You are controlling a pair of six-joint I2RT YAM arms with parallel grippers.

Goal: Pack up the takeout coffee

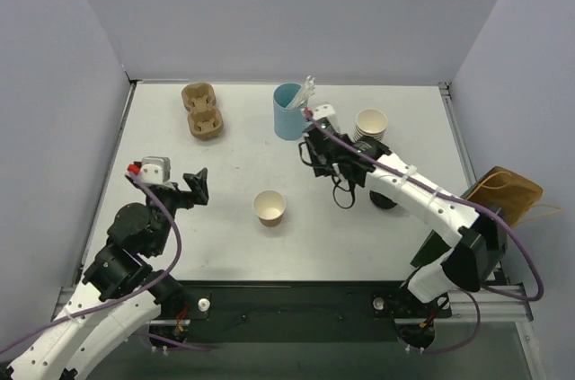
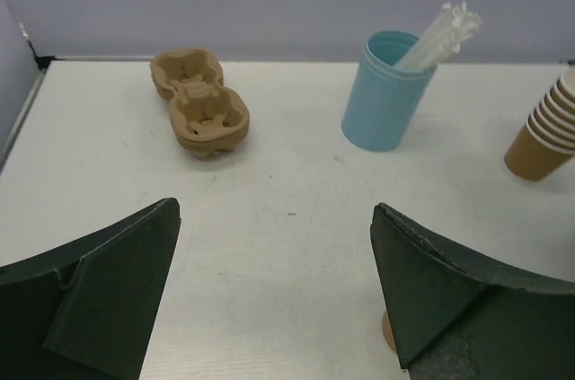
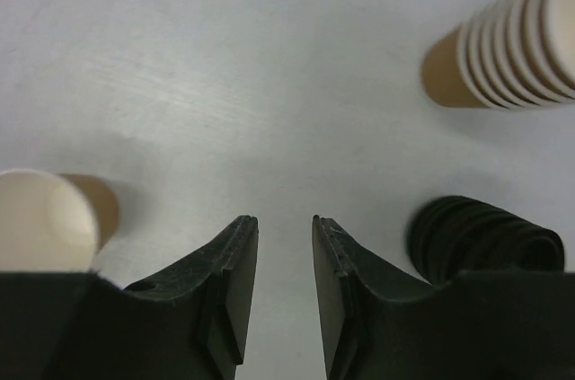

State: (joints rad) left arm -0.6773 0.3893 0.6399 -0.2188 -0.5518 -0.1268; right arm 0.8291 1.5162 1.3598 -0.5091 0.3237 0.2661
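No cup with a black lid shows. A small tan paper cup [image 1: 269, 207] stands open-topped mid-table; it also shows at the left of the right wrist view [image 3: 45, 218], and a sliver shows beside a finger in the left wrist view [image 2: 388, 331]. A stack of black lids [image 1: 384, 200] lies right of it, partly under the right arm, and appears in the right wrist view [image 3: 481, 236]. My right gripper [image 1: 331, 173] [image 3: 283, 220] hovers between cup and lids, jaws narrowly apart and empty. My left gripper [image 1: 196, 187] [image 2: 274, 207] is wide open and empty, left of the cup.
A brown moulded cup carrier [image 1: 202, 110] [image 2: 199, 103] lies at the back left. A light-blue cup with white sticks [image 1: 287, 110] [image 2: 386, 92] and a stack of paper cups [image 1: 370, 124] [image 2: 548, 133] [image 3: 508, 34] stand at the back. A brown paper bag [image 1: 508, 191] sits off the table's right edge.
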